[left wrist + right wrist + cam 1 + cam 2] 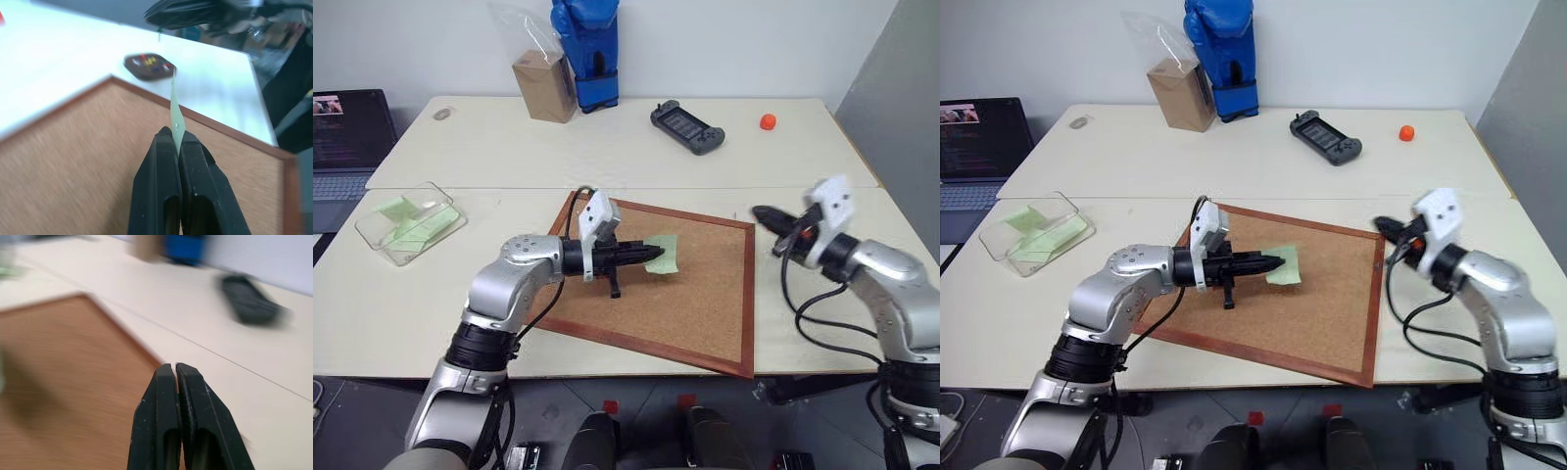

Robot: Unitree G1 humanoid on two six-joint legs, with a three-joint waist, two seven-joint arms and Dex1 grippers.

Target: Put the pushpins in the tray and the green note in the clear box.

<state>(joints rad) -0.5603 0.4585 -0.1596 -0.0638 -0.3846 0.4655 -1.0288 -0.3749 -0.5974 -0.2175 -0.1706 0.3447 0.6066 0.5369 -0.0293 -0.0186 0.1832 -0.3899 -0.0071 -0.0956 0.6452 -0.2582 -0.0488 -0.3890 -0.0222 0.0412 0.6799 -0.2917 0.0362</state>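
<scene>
Over the cork board [695, 294], our left gripper [651, 253] pinches the green note [176, 115] by one edge, fingers pressed together on the paper, the slip standing edge-on above the board. Our right gripper [175, 369] is shut on a pushpin beyond the board's right frame. The clear box [372, 230] sits well apart on the table's left, pale green slips already inside; the tray [149, 65] with its pushpins [149, 60] lies off the board's far corner. We judge the carry next: keep the pinch firm, lift the note clear of the board, swing left and release only once it is over the box.
</scene>
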